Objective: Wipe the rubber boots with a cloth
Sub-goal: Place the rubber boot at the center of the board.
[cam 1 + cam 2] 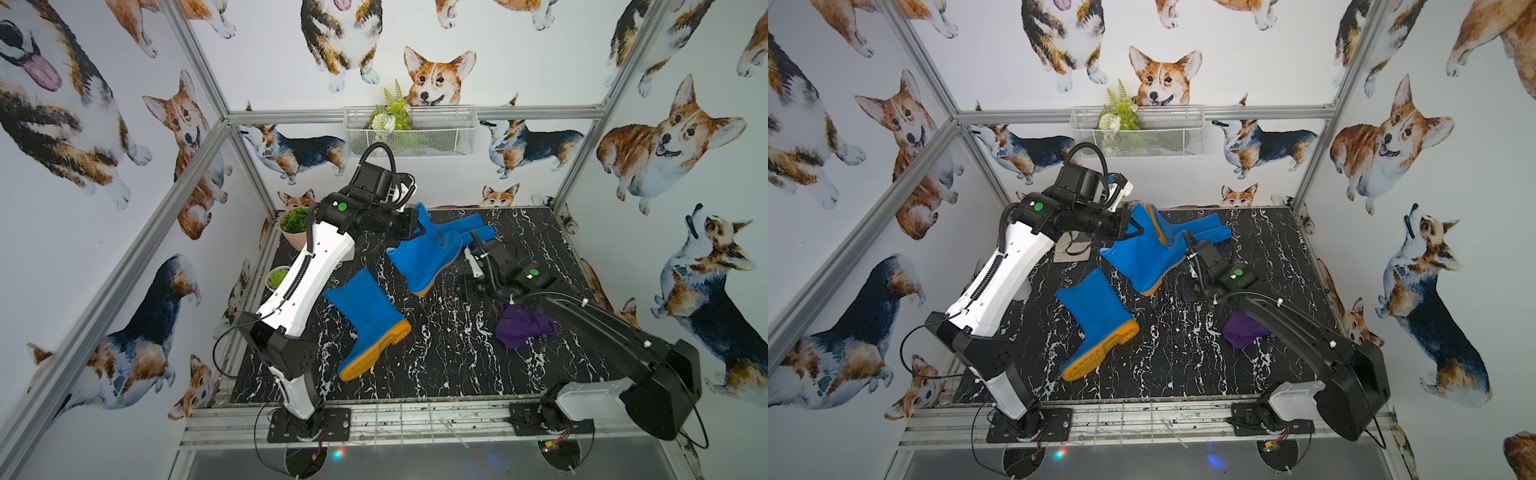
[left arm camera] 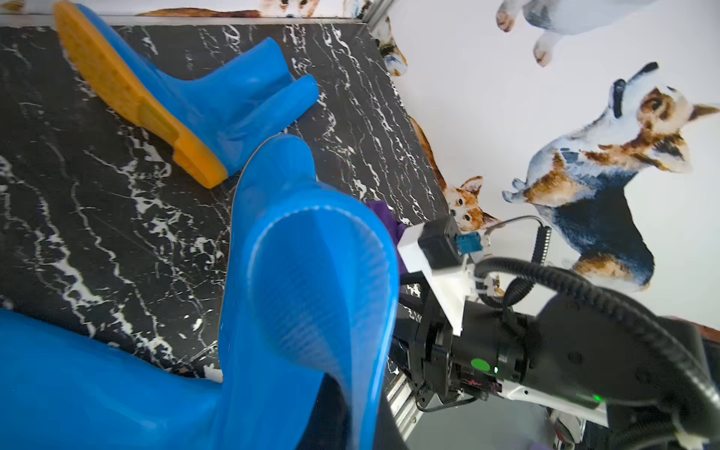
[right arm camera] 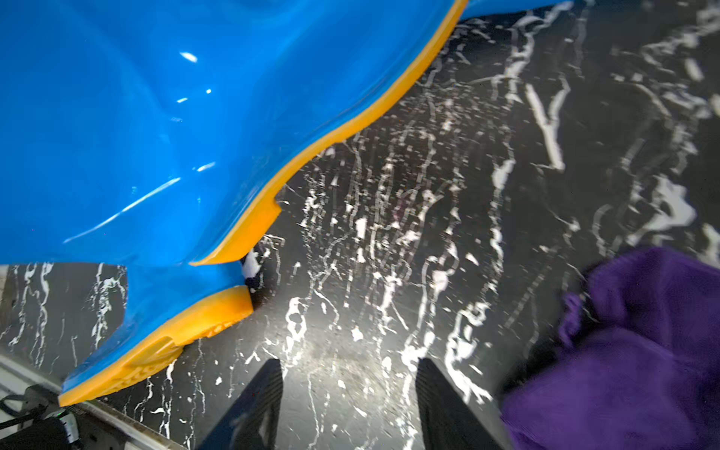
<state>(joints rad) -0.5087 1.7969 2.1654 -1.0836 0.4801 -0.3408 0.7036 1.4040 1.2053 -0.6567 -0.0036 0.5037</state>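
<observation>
1. Cloth (image 1: 521,326): I see it crumpled on the black marble table (image 1: 457,374) at the near right, partly under my right arm; it shows in both top views, and no finger touches it.
2. My right gripper (image 3: 348,362) hangs low over bare marble between the cloth and the held boot (image 1: 419,257); its fingers (image 3: 257,393) stand apart with nothing between them.
3. My left gripper (image 1: 420,230) is clamped on the top rim of the held boot's shaft; the fingers are narrow, pinching the rubber.
4. The held boot sits tilted at mid-table, shaft up toward the far left, orange sole toward the near right; I cannot tell whether the sole touches the marble.
5. The near boot (image 1: 365,320) lies on its side left of centre, sole toward the near edge, apart from the held boot.
6. The far boot lies on its side just behind the held boot, toward the far wall; I cannot tell whether the two touch.
</observation>
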